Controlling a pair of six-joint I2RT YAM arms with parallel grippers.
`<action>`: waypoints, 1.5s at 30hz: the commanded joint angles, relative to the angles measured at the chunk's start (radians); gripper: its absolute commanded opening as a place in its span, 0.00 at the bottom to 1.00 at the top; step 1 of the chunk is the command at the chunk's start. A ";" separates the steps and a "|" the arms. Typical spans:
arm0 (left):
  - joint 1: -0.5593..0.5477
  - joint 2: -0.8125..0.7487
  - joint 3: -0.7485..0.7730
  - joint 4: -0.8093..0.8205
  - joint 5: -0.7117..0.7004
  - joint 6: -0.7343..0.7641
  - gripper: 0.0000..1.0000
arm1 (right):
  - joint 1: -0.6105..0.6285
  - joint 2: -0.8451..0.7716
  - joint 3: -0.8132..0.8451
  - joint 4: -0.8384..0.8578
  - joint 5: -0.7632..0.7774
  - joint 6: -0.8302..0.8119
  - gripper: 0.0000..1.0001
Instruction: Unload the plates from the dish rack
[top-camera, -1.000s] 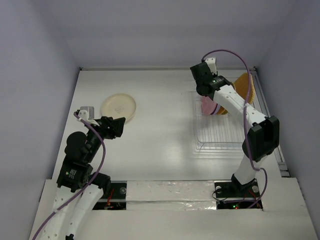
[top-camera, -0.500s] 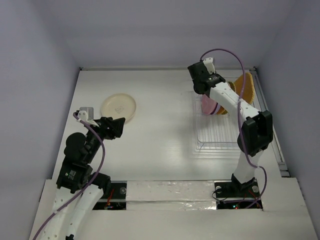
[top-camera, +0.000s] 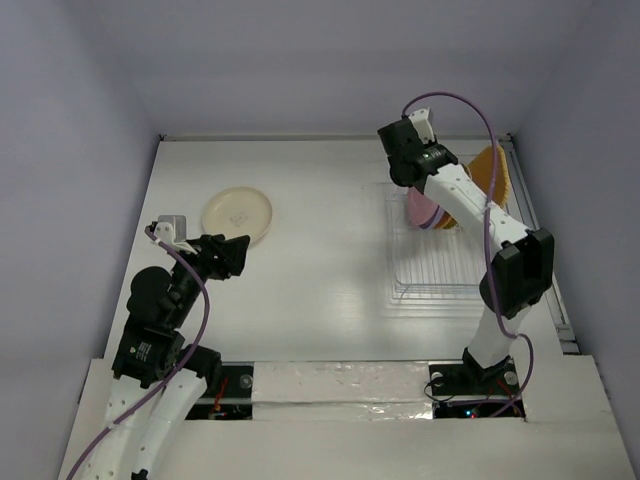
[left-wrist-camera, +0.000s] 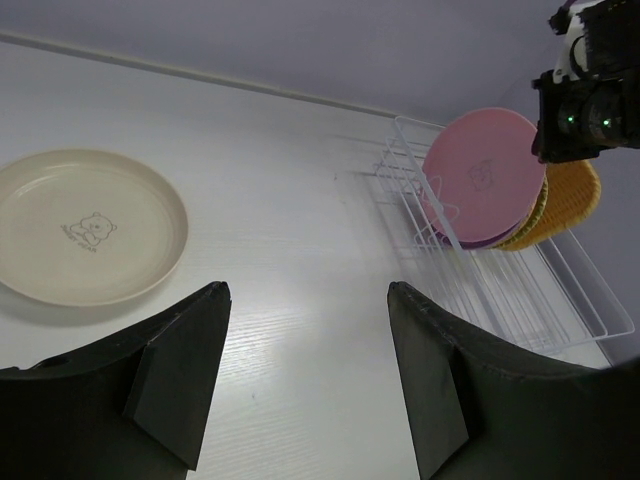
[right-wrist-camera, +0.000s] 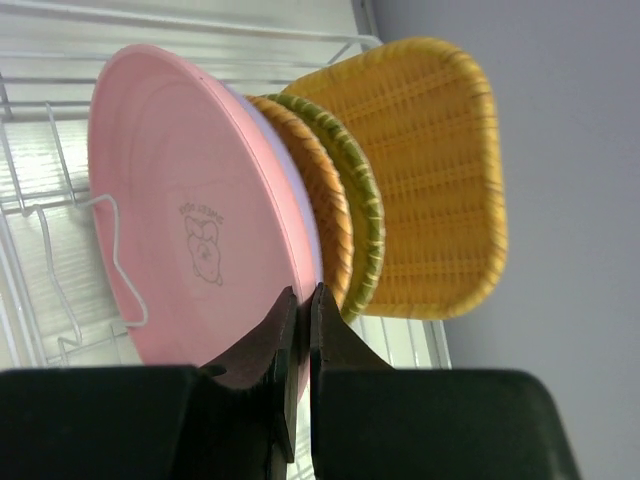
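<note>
A pink plate (right-wrist-camera: 200, 200) stands upright at the front of the plates in the wire dish rack (top-camera: 435, 270). My right gripper (right-wrist-camera: 303, 292) is shut on its rim, one finger on each face. Behind it stand a lavender plate (left-wrist-camera: 470, 240), an orange-brown round plate (right-wrist-camera: 325, 200), a green-rimmed one (right-wrist-camera: 365, 190) and a squarish orange woven plate (right-wrist-camera: 430, 170). A cream plate (top-camera: 237, 214) lies flat on the table at the left. My left gripper (left-wrist-camera: 305, 290) hangs open just in front of it, holding nothing.
The near half of the dish rack (left-wrist-camera: 520, 300) holds only bare wires and upright dividers. White walls close the table at the back and on both sides. The rack stands close to the right wall.
The right gripper's fingers have closed onto the pink plate's rim, and its wrist shifted slightly. The left arm has stayed where it was.
</note>
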 joint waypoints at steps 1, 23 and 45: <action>0.004 -0.009 -0.003 0.049 0.010 0.007 0.61 | 0.034 -0.117 0.092 0.025 0.054 0.010 0.00; 0.004 0.000 -0.001 0.046 0.001 0.005 0.61 | 0.106 -0.308 0.114 0.080 -0.202 0.068 0.00; 0.013 0.018 -0.003 0.041 -0.022 -0.004 0.57 | 0.301 0.414 0.354 0.616 -0.831 0.593 0.00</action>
